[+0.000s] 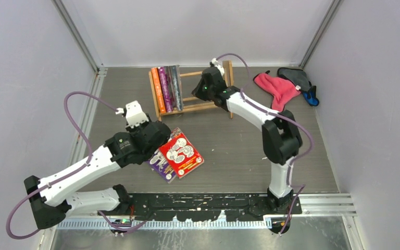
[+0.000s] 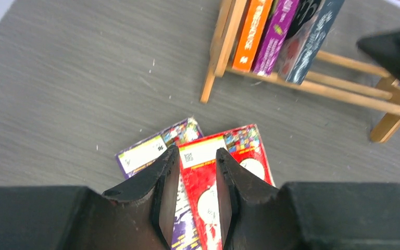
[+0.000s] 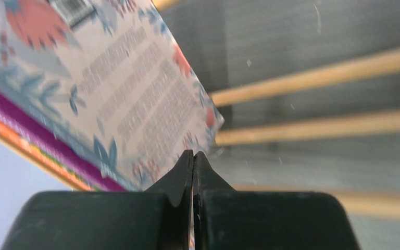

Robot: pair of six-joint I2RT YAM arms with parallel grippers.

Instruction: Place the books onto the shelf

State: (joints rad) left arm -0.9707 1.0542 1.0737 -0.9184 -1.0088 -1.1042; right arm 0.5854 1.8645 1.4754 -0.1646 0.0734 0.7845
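Starting nearest the arm bases: the left claw point(image 2: 198, 152) is hanging well above two books that are lying flat on the grey table point(image 1: 229, 146). The red book point(image 1: 183, 153) is sitting on top, overlapping the purple book point(image 1: 161, 165) beneath it. From the wrist view, the fingers point(image 2: 159, 177) are standing a narrow gap apart, released and grasping nothing. One is pointing down over the purple cover and the other over the red one. The tips are not touching paper.

Moving further out, the wooden shelf point(image 1: 198, 107) is standing upright, just behind those two books. Four books are standing on edge at its left end: an orange one point(image 1: 158, 89), a purple one point(image 1: 165, 88), a dark one and a pale flowered one point(image 3: 125, 88), which is leaning against them. The right claw point(image 3: 193, 153) is reaching into the shelf just beside that flowered cover. It is clenched tight, tip against tip, with nothing between.

At the far right, a pink cloth point(image 1: 278, 88) and a dark grey cloth point(image 1: 297, 77) are lying crumpled together beyond the shelf.
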